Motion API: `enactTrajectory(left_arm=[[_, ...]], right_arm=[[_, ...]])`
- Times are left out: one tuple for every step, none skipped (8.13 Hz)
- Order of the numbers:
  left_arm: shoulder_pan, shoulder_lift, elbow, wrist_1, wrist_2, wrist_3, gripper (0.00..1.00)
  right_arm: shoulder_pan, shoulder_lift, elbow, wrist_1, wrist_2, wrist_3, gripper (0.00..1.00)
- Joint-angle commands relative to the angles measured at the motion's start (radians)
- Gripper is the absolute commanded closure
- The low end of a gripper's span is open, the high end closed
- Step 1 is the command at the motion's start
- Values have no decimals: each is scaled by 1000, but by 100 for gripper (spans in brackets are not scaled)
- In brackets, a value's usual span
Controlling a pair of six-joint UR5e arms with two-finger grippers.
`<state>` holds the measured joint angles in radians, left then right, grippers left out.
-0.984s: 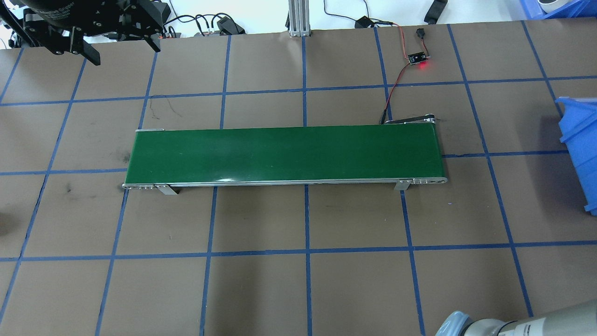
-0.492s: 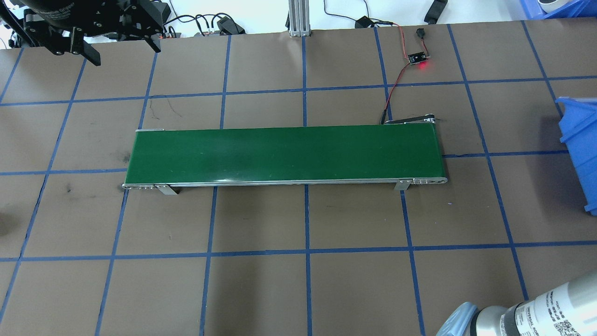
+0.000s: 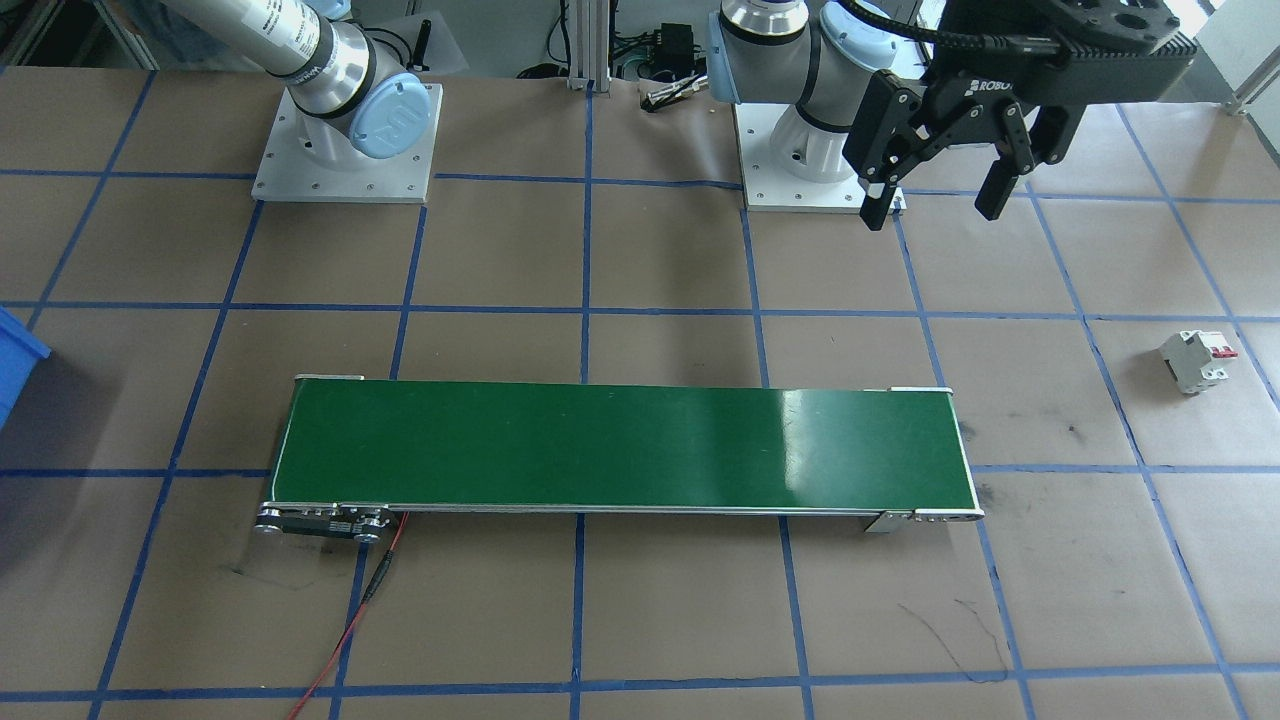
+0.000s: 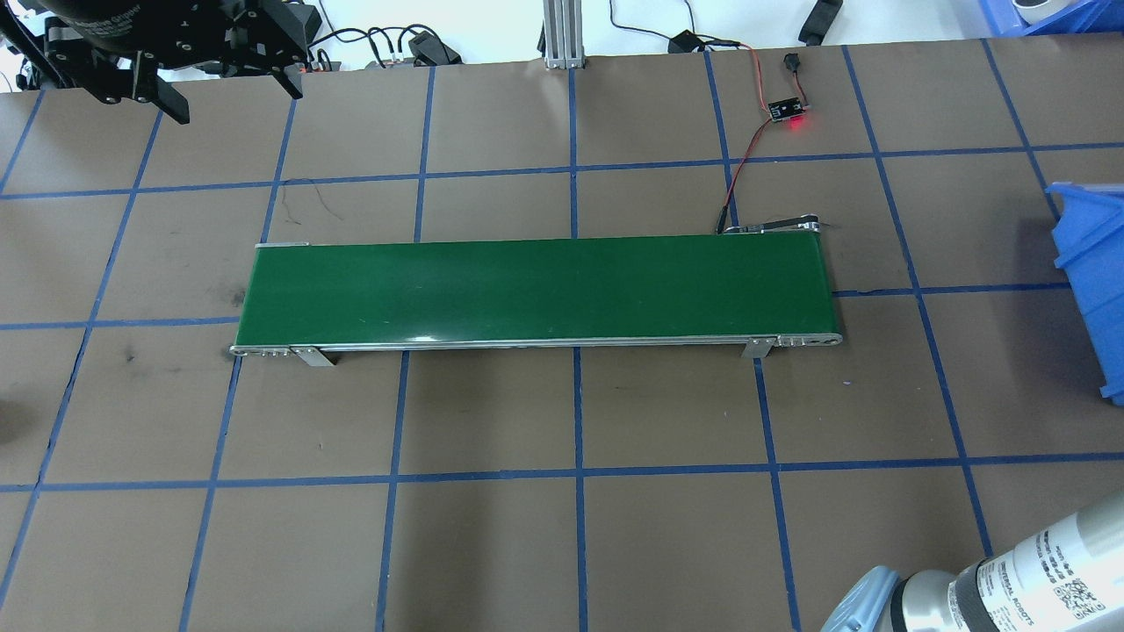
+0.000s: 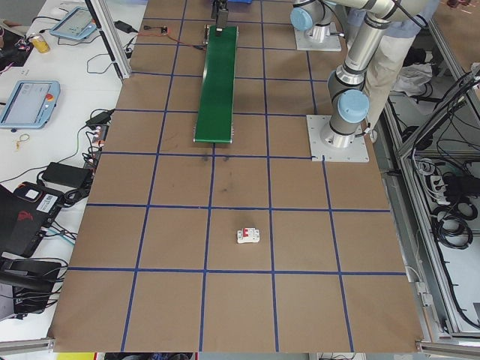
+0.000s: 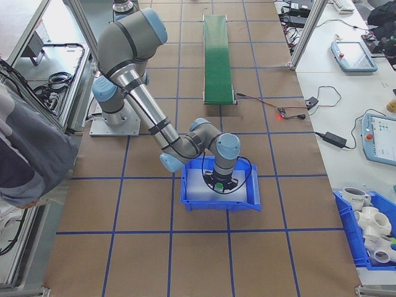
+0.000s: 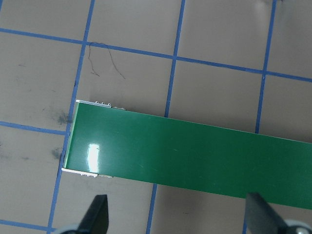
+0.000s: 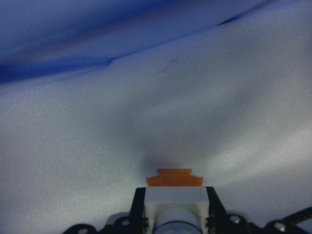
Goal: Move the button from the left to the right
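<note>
Front-facing view: the left gripper [image 3: 932, 205] hangs high above the paper-covered desk [image 3: 640, 620], its matte black fingers [image 3: 875, 210] spread wide with nothing between them. Well below and off to its side lies the conveyor [image 3: 620, 448], a long flat strip of glossy green belt in a thin metal frame. A white blocky circuit breaker [image 3: 1194, 361] with red toggles sits on the desk, apart from both.

Overhead view: the left gripper [image 4: 233, 92] is at the top corner, fingers released and apart. Only a grey, labelled segment of the right arm [image 4: 1010, 584] shows, its gripper out of sight. The edge of a blue plastic bin [image 4: 1093, 281] juts in at the side.

Right side view: the near arm reaches down into the bin [image 6: 219, 201], and the right gripper [image 6: 219, 184] is inside it, just above the pale floor.

Left wrist view: two dark fingertips [image 7: 97, 214] frame the lower edge, wide apart — the green belt [image 7: 185, 156] lies far beneath them.

Right wrist view: the right gripper [image 8: 174, 204] is clenched on the button [image 8: 174, 195] — its white squarish body sits between the black jaws, the flat orange-red base pointing at the smooth, blurred bin floor [image 8: 146, 107] close ahead.
</note>
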<state>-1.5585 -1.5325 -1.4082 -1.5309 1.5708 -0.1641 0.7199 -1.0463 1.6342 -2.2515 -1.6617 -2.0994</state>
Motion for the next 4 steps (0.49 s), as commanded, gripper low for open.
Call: enactTrajectory(left_arm=[[0,0,0,0,0,0,0],[0,2,0,0,0,0,0],[0,2,0,0,0,0,0],[0,2,0,0,0,0,0]], right_arm=[[0,-9,-1,-3,0,-10,0],[0,-35,1,-2,2,-10,0],[-2,-84,4,3,3,2,0],[3,-133,4,12,3,54,0]])
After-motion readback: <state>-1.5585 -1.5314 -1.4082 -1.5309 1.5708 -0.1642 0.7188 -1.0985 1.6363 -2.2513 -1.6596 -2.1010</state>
